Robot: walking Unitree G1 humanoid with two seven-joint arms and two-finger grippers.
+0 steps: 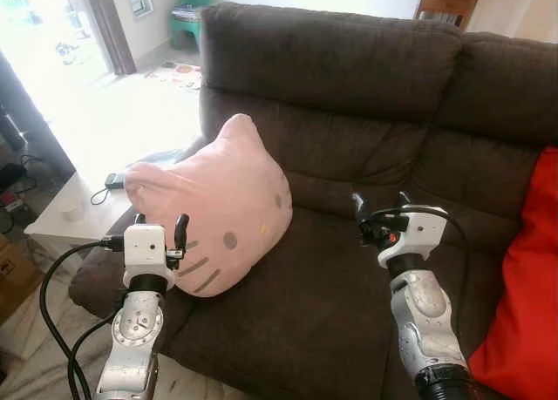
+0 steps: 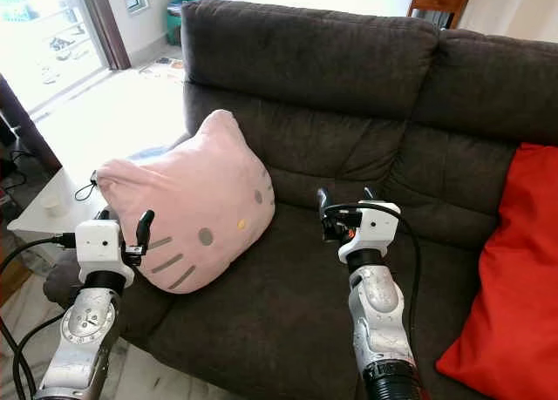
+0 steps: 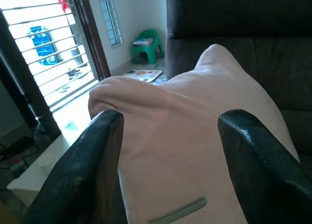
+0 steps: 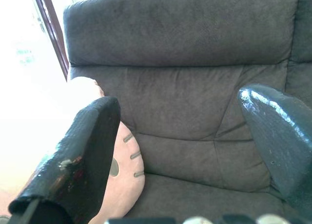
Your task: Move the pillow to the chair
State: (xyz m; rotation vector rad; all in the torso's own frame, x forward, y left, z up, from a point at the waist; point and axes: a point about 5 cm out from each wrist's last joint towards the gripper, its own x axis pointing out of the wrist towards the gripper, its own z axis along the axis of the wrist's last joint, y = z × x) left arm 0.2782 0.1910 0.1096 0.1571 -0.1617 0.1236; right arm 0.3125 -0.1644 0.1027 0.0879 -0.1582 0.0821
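Left gripper point(image 1: 159, 225) is up at the pillow's near edge, its two black fingers spread wide and holding nothing, the pink fabric sitting right in the gap as the wrist camera looks along them. Right gripper point(image 1: 382, 205) hovers over the middle of the sofa seat, fingers parted too, empty, well off to the pillow's side. The pink cat-face pillow point(image 1: 222, 208) leans tilted at the left end of the brown sofa point(image 1: 349, 69), propped against the armrest and backrest corner, whiskers and yellow nose facing out. A red cushion point(image 1: 527, 287) sits at the sofa's far right end. Beyond the armrest there's a low white side table point(image 1: 65, 217) and, off by the window, a small green chair point(image 1: 190, 12). I'd call this the reach, nothing gripped yet. Next the left arm needs to push forward so the fingers straddle a fold of that soft edge and pinch; the right may have to swing across to steady the other side
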